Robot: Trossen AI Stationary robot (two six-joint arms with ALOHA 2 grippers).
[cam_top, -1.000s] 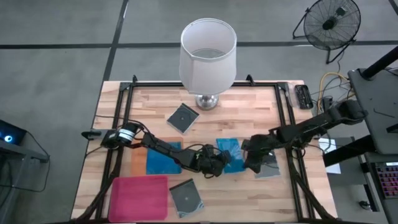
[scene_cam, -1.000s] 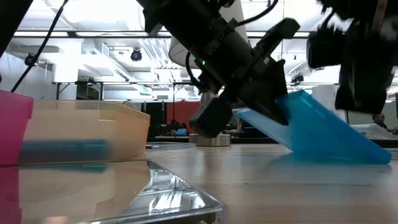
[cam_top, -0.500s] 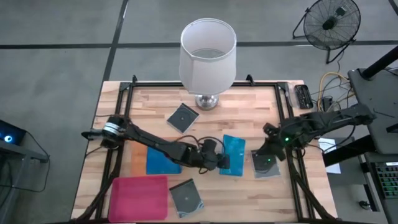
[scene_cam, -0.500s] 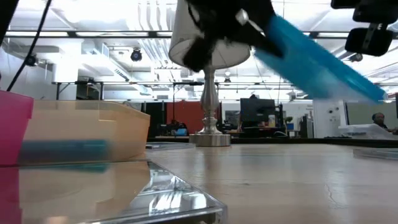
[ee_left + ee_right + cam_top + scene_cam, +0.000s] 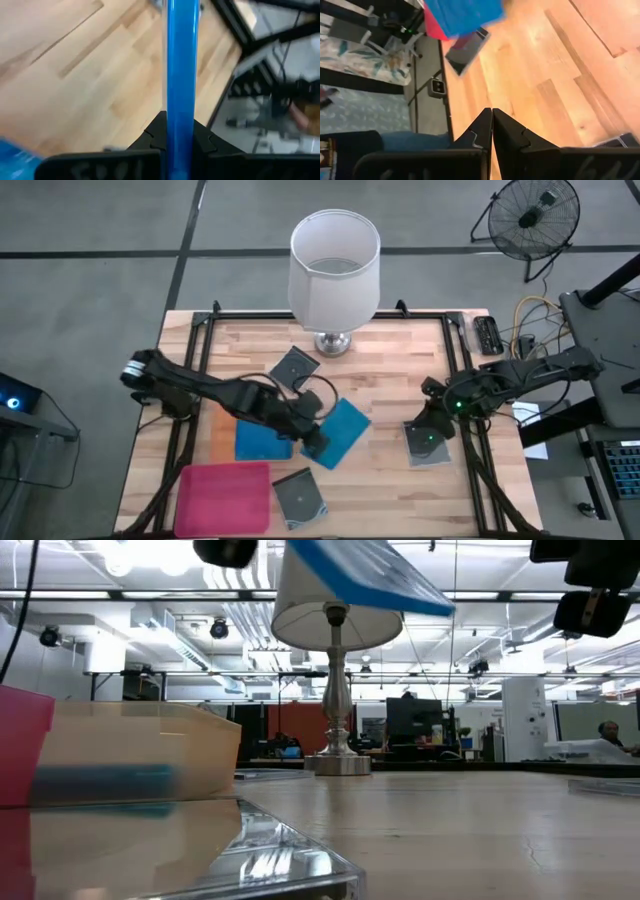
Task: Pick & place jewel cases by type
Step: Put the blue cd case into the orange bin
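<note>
My left gripper (image 5: 316, 443) is shut on a bright blue jewel case (image 5: 342, 432), which hangs in the air over the table's middle; the low view shows that blue case (image 5: 372, 574) high up. Another blue case (image 5: 262, 442) lies flat in the orange tray (image 5: 222, 435). Dark transparent cases lie flat on the wood near the lamp base (image 5: 295, 368), at the front (image 5: 300, 498) and at the right (image 5: 430, 450). My right gripper (image 5: 436, 420) hovers shut above that right one, touching nothing. My left gripper pinches the blue case between its two fingers at the case's edge (image 5: 180, 117) nearest the orange tray. The fingers slant downward from the table's left side. The case is lifted clear of the table and sticks out beyond the fingers, tilted, edge-on to the wrist camera.
A white-shaded lamp (image 5: 335, 270) stands at the far middle. The magenta-pink tray (image 5: 225, 498) sits at the front left corner. A black metal frame (image 5: 462, 380) runs along the table's sides. Bare wood (image 5: 400, 370) lies between the lamp and my right arm.
My left gripper has risen and drawn back toward the table's left, rolling as it went. The blue case, which leaned with one edge on the wood, is now lifted clear and has turned. My right gripper has pulled away from it toward the right edge and risen, staying shut.
</note>
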